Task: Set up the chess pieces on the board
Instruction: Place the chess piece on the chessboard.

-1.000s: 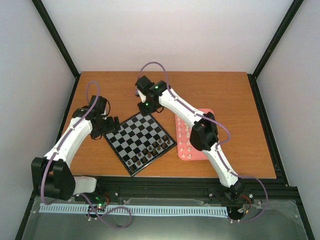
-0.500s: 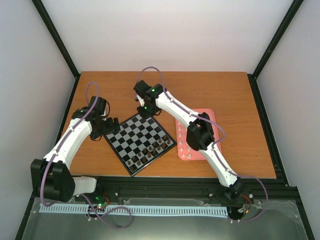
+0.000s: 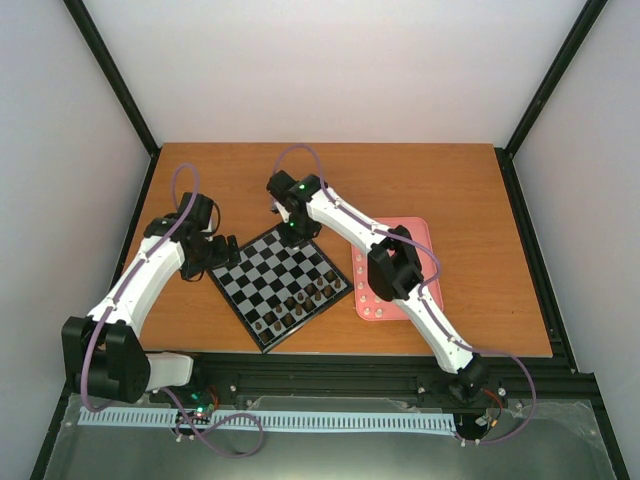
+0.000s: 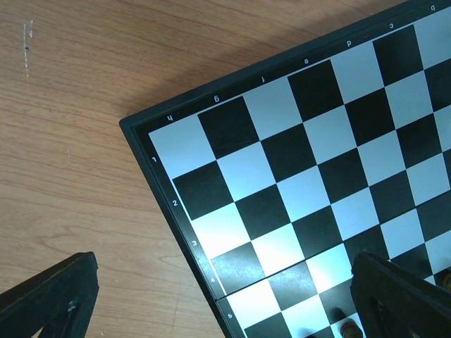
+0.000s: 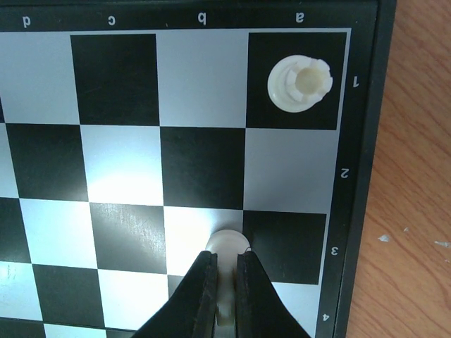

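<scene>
Plastic, I judge: my right gripper (image 5: 224, 282) pinches 1 tiny cream piece (image 5: 227, 243) below its round head, over the board (image 5: 363, 141) near b3. It looks light, stiff and slippery. 1 cream rook (image 5: 299, 83) stands on a1. My left gripper (image 4: 224, 299) gapes, holding nothing.

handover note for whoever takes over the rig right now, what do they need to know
Left pincer: open, empty, hovering over a corner of the board.
Right pincer: shut on a cream piece, over the board a couple of squares from the rook.
Done: one cream rook stands on a1; the dark pieces stand along the board's near edge.
Left: set down the held piece, then bring over the other cream pieces from the pink tray.
</scene>
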You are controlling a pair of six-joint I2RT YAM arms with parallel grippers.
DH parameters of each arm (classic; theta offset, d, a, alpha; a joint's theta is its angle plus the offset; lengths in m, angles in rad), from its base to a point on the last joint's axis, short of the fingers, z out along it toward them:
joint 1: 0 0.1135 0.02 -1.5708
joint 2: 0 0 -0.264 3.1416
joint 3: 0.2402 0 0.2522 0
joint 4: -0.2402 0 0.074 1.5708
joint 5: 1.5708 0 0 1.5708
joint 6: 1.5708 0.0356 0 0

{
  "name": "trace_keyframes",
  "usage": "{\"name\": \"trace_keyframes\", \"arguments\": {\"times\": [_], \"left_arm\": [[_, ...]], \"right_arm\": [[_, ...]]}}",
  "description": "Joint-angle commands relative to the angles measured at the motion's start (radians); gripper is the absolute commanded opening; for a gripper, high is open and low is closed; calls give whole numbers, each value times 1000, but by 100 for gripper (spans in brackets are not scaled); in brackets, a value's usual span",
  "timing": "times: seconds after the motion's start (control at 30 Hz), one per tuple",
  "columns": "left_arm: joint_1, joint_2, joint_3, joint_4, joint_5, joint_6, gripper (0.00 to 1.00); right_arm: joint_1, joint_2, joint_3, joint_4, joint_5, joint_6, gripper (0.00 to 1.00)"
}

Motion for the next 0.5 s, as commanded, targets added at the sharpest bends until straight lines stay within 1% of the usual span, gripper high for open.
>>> {"name": "trace_keyframes", "arguments": {"times": [0.0,0.17,0.4,0.47], "left_arm": [[7,12,27,6,1,18,100],[7,24,34,4,4,20,100],[7,38,60,0,5,20,100],[7,39,70,-7,5,22,100]], "right_arm": [[17,18,33,-19,13,-17,5],[16,14,35,-23,17,-27,17],[15,-29,32,-18,41,-50,38],[13,-55,29,-19,54,-52,41]]}}
